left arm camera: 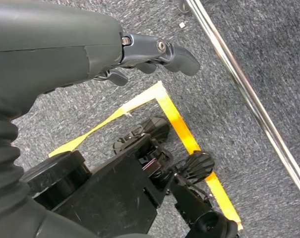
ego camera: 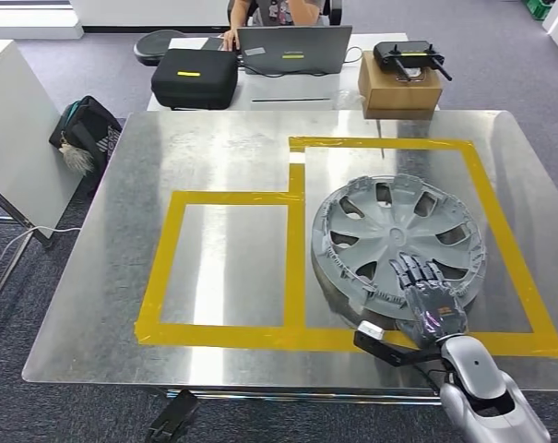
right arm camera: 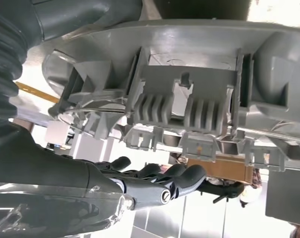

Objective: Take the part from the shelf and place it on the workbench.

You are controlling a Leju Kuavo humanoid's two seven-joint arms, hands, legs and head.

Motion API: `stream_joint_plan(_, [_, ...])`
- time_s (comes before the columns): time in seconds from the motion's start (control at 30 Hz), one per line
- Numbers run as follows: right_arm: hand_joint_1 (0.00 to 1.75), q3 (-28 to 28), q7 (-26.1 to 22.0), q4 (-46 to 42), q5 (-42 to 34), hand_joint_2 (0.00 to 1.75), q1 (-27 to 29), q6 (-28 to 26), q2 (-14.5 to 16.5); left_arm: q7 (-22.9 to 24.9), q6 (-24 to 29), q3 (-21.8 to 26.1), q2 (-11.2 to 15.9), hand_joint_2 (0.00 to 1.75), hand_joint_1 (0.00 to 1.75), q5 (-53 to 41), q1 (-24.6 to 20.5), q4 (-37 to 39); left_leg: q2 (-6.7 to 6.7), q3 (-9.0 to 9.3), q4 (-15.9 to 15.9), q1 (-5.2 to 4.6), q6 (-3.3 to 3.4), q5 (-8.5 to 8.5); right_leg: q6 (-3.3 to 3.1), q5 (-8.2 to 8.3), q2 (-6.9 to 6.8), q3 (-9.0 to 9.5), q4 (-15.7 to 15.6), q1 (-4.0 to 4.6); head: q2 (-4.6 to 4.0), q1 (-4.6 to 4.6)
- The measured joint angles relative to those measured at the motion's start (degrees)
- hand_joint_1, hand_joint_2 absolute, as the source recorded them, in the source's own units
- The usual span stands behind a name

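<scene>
The part, a grey wheel cover (ego camera: 394,235), lies flat on the metal workbench (ego camera: 227,148), inside the right-hand rectangle of yellow tape (ego camera: 297,249). My right hand (ego camera: 429,291) is at its near rim, fingers stretched out straight over the cover. In the right wrist view the clipped rim (right arm camera: 185,104) runs between the thumb (right arm camera: 92,15) and the dark fingers (right arm camera: 167,181), and a strip of background shows between fingers and rim. My left hand (left arm camera: 155,54) hangs beside the bench over grey carpet, fingers loosely bent and holding nothing.
A second, left-hand taped rectangle (ego camera: 164,249) is bare. Behind the bench stand a black case (ego camera: 195,78), a laptop (ego camera: 293,51) with a person at it, and a cardboard box (ego camera: 397,88) carrying a controller. A dark bag (ego camera: 88,134) and a white board (ego camera: 18,129) are on the left.
</scene>
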Motion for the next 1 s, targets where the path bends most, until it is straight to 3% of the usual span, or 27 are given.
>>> stream_joint_plan(0.13, [0.0, -0.14, 0.21, -0.02, -0.26, 1.75, 0.18, 0.03, 0.0, 0.0, -0.2, 0.02, 0.03, 0.0, 0.0, 0.05, 0.02, 0.0, 0.0, -0.02, 0.15, -0.12, 0.06, 0.09, 0.26, 0.37, -0.02, 0.13, -0.29, -0.17, 0.0, 0.0])
stream_joint_plan(0.23, [0.0, -0.35, 0.05, -0.3, -1.04, 1.75, 0.39, -0.22, 0.0, -0.02, -0.34, 0.04, 0.07, 0.0, 0.0, 0.18, -0.01, 0.0, 0.09, 0.28, -0.86, -0.08, 1.17, 1.29, 1.3, 1.31, 0.02, 0.42, -1.52, -0.33, 0.0, -0.02])
stream_joint_plan(0.27, [0.0, -0.49, -0.23, -0.45, -1.69, 1.75, 0.58, -0.38, 0.0, -0.04, -0.39, 0.05, 0.02, 0.0, 0.0, 0.28, -0.05, 0.0, 0.16, 0.57, -1.9, 0.13, 1.48, 2.05, 1.51, 0.89, 0.05, 0.13, -1.29, -0.23, 0.0, 0.06])
stream_joint_plan(0.33, [0.0, -0.69, -1.2, -0.62, -3.75, 1.75, 1.2, -0.61, 0.01, -0.11, -0.5, 0.09, -0.03, 0.0, 0.0, 0.49, -0.08, 0.0, 0.33, 0.91, -3.38, 0.61, 1.63, 3.11, 1.97, -1.88, 0.02, -2.17, 3.2, -0.25, 0.0, 0.3])
stream_joint_plan(0.4, [0.0, -0.75, -2.26, -0.74, -6.23, 1.75, 1.99, -0.78, 0.04, -0.16, -0.58, 0.14, -0.04, 0.0, 0.0, 0.62, 0.04, 0.0, 0.35, 0.68, -3.39, 0.74, 1.65, 3.28, 2.65, -4.99, -0.01, -5.59, 10.98, -0.66, 0.0, 0.4])
stream_joint_plan(0.43, [0.0, -0.82, -2.68, -0.86, -7.27, 1.75, 2.39, -0.88, 0.07, -0.17, -0.62, 0.18, -0.04, 0.0, 0.0, 0.65, 0.15, 0.0, 0.36, 0.6, -3.22, 0.83, 1.54, 3.21, 2.98, -5.43, -0.02, -6.58, 13.32, -0.92, 0.0, 0.37])
stream_joint_plan(0.47, [0.0, -0.92, -2.99, -1.01, -8.01, 1.75, 2.7, -0.97, 0.09, -0.19, -0.63, 0.23, -0.05, 0.0, 0.0, 0.66, 0.23, 0.0, 0.35, 0.55, -2.98, 1.0, 1.32, 3.07, 3.34, -4.85, -0.05, -6.51, 13.48, -1.17, 0.0, 0.37])
stream_joint_plan(0.5, [0.0, -1.05, -3.21, -1.18, -8.48, 1.75, 2.89, -1.05, 0.11, -0.23, -0.65, 0.3, -0.06, 0.0, 0.0, 0.67, 0.28, 0.0, 0.31, 0.49, -2.6, 1.26, 0.96, 2.84, 3.76, -3.33, -0.1, -5.24, 11.23, -1.46, 0.0, 0.37])
stream_joint_plan(0.57, [0.0, -1.27, -3.45, -1.44, -8.9, 1.75, 2.95, -1.11, 0.23, -0.31, -0.66, 0.43, 0.05, 0.0, 0.0, 0.68, 0.26, -0.01, 0.19, 0.07, -1.27, 1.66, -0.19, 2.08, 4.7, -0.7, -0.09, -1.04, 3.76, -1.97, 0.0, 0.59])
stream_joint_plan(0.63, [0.0, -1.46, -3.54, -1.8, -9.14, 1.75, 2.9, -1.28, 0.44, -0.39, -0.65, 0.51, 0.2, 0.0, 0.0, 0.68, 0.18, -0.03, 0.05, -0.79, 0.11, 1.59, -1.15, 1.52, 4.07, -0.37, 0.25, 0.94, 0.04, -2.13, 0.0, 0.72])
stream_joint_plan(0.73, [0.0, -1.57, -3.62, -2.36, -9.29, 1.75, 2.88, -1.49, 0.68, -0.49, -0.64, 0.56, 0.23, 0.0, 0.0, 0.68, 0.2, -0.04, 0.0, -1.64, 0.75, 1.59, -1.77, 1.45, 1.82, -0.44, 0.49, 0.01, 0.69, -1.94, 0.0, 0.04])
stream_joint_plan(0.77, [0.0, -1.57, -3.63, -2.51, -9.3, 1.75, 2.84, -1.52, 0.71, -0.5, -0.64, 0.56, 0.23, 0.0, 0.0, 0.68, 0.2, -0.04, 0.05, -2.06, 1.41, 1.65, -1.93, 0.78, 1.3, -0.27, 0.43, -0.31, 0.79, -1.89, 0.0, -0.05])
stream_joint_plan(0.83, [0.0, -1.58, -3.66, -2.77, -9.3, 1.75, 2.77, -1.57, 0.74, -0.51, -0.64, 0.56, 0.22, 0.0, 0.0, 0.68, 0.14, -0.04, 0.13, -4.3, 6.27, 1.6, -2.02, -2.93, 0.38, 0.32, 0.21, -1.13, 0.75, -1.82, 0.0, -0.24])
stream_joint_plan(0.9, [0.0, -1.58, -3.66, -2.86, -9.3, 1.75, 2.74, -1.58, 0.76, -0.52, -0.64, 0.56, 0.21, 0.0, 0.0, 0.68, 0.13, -0.04, 0.16, -7.77, 14.49, 1.48, -1.84, -7.6, -0.07, 1.1, 0.01, -2.26, 0.73, -1.63, 0.0, -0.34])
stream_joint_plan(0.93, [0.0, -1.59, -3.66, -2.86, -9.31, 1.75, 2.74, -1.58, 0.77, -0.52, -0.64, 0.56, 0.2, 0.0, 0.0, 0.68, 0.17, -0.04, 0.16, -8.82, 17.42, 1.44, -1.71, -8.8, -0.14, 1.55, -0.05, -2.86, 0.74, -1.52, 0.0, -0.34])
stream_joint_plan(0.97, [0.0, -1.6, -3.68, -2.88, -9.43, 1.75, 2.74, -1.6, 0.78, -0.52, -0.64, 0.56, 0.2, 0.0, 0.0, 0.68, 0.22, -0.04, 0.16, -8.87, 18.34, 1.4, -1.52, -8.87, -0.14, 2.03, -0.08, -3.43, 0.74, -1.44, 0.0, -0.33])
stream_joint_plan(1.0, [0.0, -1.61, -3.82, -2.96, -9.77, 1.75, 2.76, -1.64, 0.79, -0.54, -0.64, 0.57, 0.2, 0.0, 0.0, 0.72, 0.24, -0.04, 0.17, -7.68, 16.8, 1.33, -1.27, -7.87, -0.06, 2.55, -0.08, -4.01, 0.74, -1.4, 0.0, -0.32])
